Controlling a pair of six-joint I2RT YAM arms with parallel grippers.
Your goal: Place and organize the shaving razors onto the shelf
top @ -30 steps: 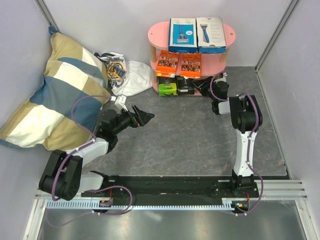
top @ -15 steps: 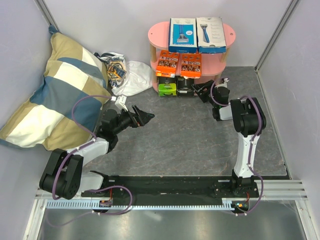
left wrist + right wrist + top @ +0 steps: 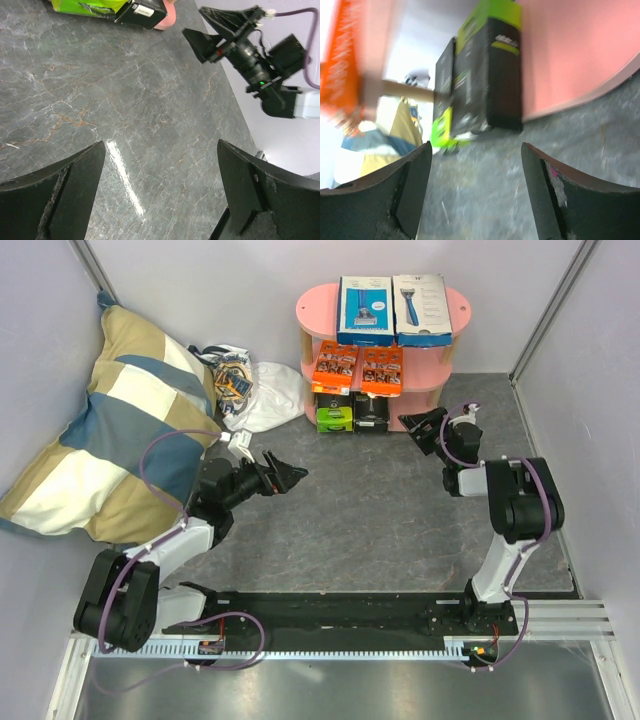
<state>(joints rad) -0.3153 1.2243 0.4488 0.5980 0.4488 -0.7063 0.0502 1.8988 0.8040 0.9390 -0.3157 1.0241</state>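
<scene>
The pink shelf (image 3: pixel 312 310) stands at the back. On its top board lie a blue box (image 3: pixel 364 310) and a white box showing a blue razor (image 3: pixel 420 308). Two orange cards (image 3: pixel 336 367) (image 3: pixel 382 369) lie on the middle board. A lime-green-and-black box (image 3: pixel 334 418) and a black box (image 3: pixel 371 414) sit on the bottom tier, and both also show in the right wrist view (image 3: pixel 492 80). My right gripper (image 3: pixel 421 428) is open and empty, just right of the black box. My left gripper (image 3: pixel 290 473) is open and empty over the floor at left.
A large checked pillow (image 3: pixel 110 410) leans against the left wall. A white plastic bag of small colourful items (image 3: pixel 245 385) lies between it and the shelf. Walls close in the back, left and right. The right arm (image 3: pixel 260 60) shows in the left wrist view.
My right gripper has pulled back from the bottom tier, moving right and away from the black box. The left arm has hardly moved.
</scene>
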